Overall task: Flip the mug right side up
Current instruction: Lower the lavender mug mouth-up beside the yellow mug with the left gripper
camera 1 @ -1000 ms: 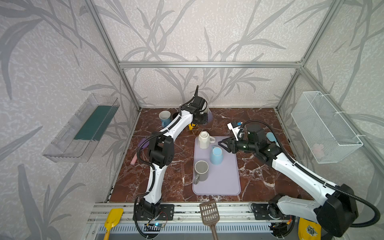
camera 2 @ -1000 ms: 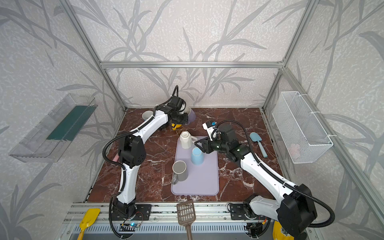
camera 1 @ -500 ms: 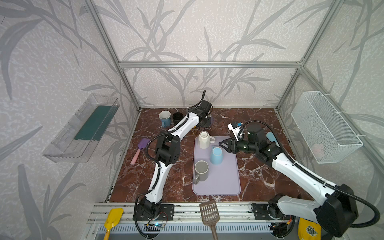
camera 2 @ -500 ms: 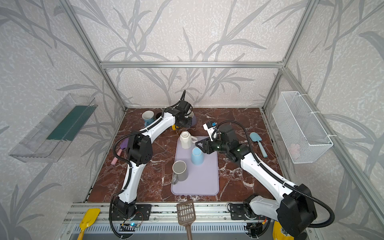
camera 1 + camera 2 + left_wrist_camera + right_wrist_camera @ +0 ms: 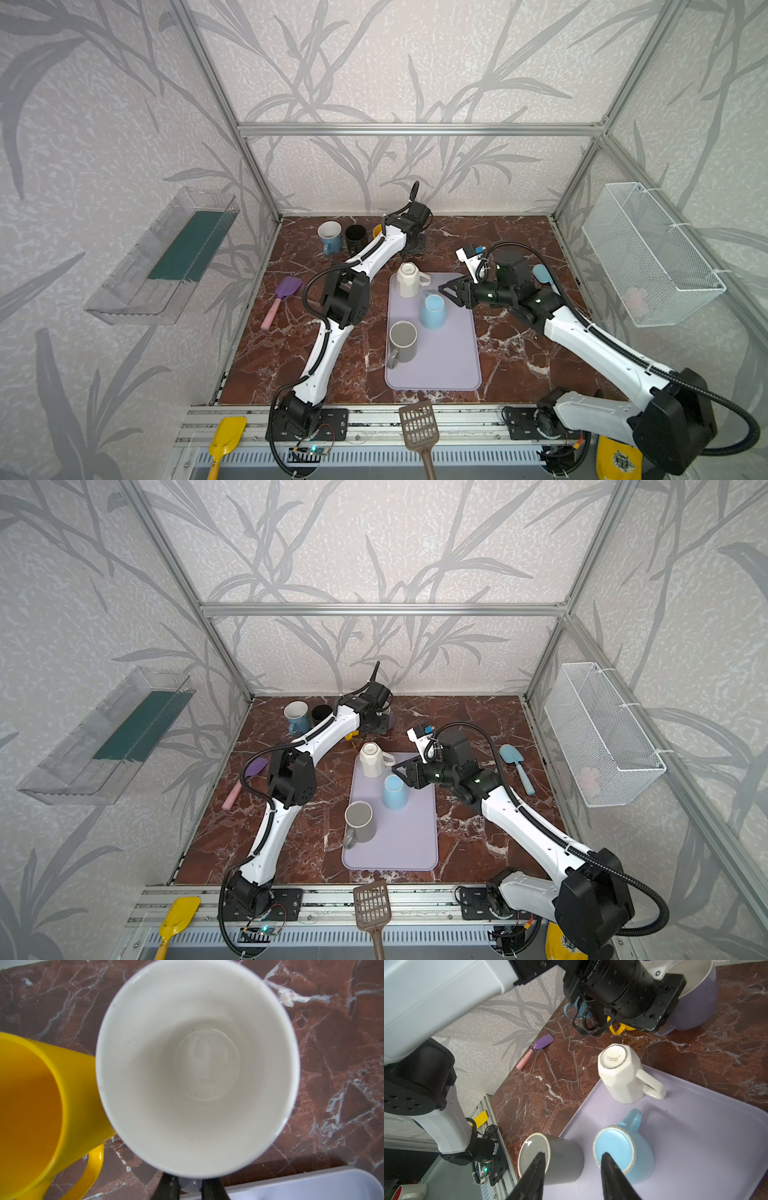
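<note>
Illegible script mark [image 5: 613,1058] on white mug [image 5: 623,1082] base

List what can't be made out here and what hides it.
- Purple mug: left wrist view shows only its white inside; the left arm covers most of it in both top views.
- Left gripper: cut off at the left wrist view's edge.
- Yellow mug: also cut off in that view.
- Pink thing in the wire basket: too small, behind mesh, both top views.
- White mug base print: too small to read, right wrist view.

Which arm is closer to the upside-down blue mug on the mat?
Right. The right end effector hovers beside the blue mug; the left end effector is far back, gripping the purple mug.
</note>
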Controlling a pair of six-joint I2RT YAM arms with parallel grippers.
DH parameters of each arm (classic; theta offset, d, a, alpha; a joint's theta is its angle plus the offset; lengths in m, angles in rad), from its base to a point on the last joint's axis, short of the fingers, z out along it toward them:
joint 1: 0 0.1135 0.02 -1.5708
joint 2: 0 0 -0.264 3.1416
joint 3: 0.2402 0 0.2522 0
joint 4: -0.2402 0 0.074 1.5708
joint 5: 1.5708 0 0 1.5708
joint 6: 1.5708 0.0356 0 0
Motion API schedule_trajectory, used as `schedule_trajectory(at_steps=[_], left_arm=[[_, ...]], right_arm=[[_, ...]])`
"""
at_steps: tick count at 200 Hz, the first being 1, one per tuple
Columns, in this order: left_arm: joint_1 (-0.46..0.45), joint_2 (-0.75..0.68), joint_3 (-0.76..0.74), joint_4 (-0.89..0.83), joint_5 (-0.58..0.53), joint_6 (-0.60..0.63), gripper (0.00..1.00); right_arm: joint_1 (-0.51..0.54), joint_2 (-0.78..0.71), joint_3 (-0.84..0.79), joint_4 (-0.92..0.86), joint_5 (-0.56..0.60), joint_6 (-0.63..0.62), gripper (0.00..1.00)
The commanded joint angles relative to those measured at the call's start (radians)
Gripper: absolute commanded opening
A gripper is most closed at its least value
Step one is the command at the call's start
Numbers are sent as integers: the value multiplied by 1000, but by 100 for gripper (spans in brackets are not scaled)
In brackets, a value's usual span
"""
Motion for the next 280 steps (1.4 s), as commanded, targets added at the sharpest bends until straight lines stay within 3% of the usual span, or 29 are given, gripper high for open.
schedule_trajectory(at_steps=[1, 57, 213, 245, 280], left_arm=[[-8, -4, 75, -22, -81, 4, 0], [-15, 31, 127, -84, -150, 12, 0], [-18, 78, 160, -129, -137, 20, 0], [-17, 78, 162, -129, -132, 26, 30], [-18, 76, 169, -132, -135, 29, 38]], right_arm=[[-6, -26, -11, -7, 5, -18, 45], [-7, -24, -14, -2, 1, -16, 45], [-13, -30, -8, -11, -1, -18, 45], [-13, -28, -6, -13, -3, -19, 45], [-14, -26, -2, -15, -3, -19, 45]])
